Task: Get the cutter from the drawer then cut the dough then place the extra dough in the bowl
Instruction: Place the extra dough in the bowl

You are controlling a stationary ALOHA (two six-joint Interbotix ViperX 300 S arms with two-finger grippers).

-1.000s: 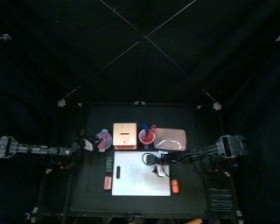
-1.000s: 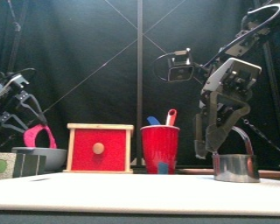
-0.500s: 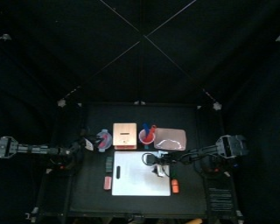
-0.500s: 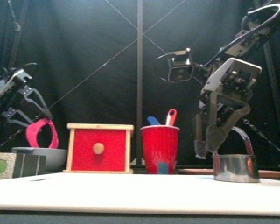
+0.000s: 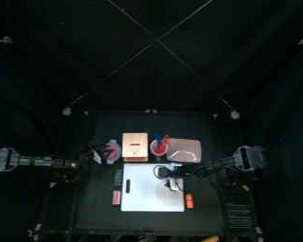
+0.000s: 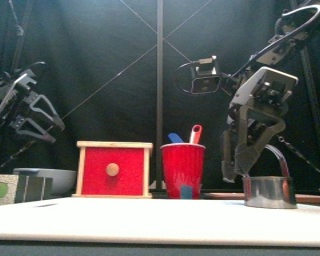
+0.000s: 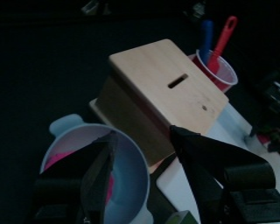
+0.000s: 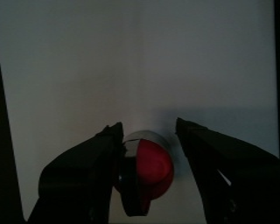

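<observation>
Looking down from above, little has shifted in the last second. The left claw [image 5: 83, 161] hangs beside the bowl [image 5: 107, 154], left of the wooden box [image 5: 135, 144]. The right claw [image 5: 178, 173] sits over the back edge of the white board [image 5: 154, 192], with the pink tray [image 5: 186, 149] behind it. Two small toys [image 5: 116, 197] beside the board are too small to name.

From the front the change is plain. A second ago the left claw held the pink ring of dough [image 7: 63, 157] just above the bowl. Now that arm has risen well clear and the ring no longer shows here (the bowl's wall hides whatever lies inside). The right claw has not moved. It stands just over the cutter [image 6: 268, 191], which rests on the board with its wire handle upright beside the jaws. The red cup [image 6: 183, 170] with its two knives [image 6: 195, 133] stands between box and cutter.

The left wrist view settles it: the jaws are spread wide with nothing between them. The ring shows as a pink strip against the bowl's inner wall, partly cut off by one jaw.

In the right wrist view that claw's jaws stand apart with the cutter between them, set round a red disc of dough [image 8: 152, 171]. Whether either jaw touches the cutter cannot be told.
</observation>
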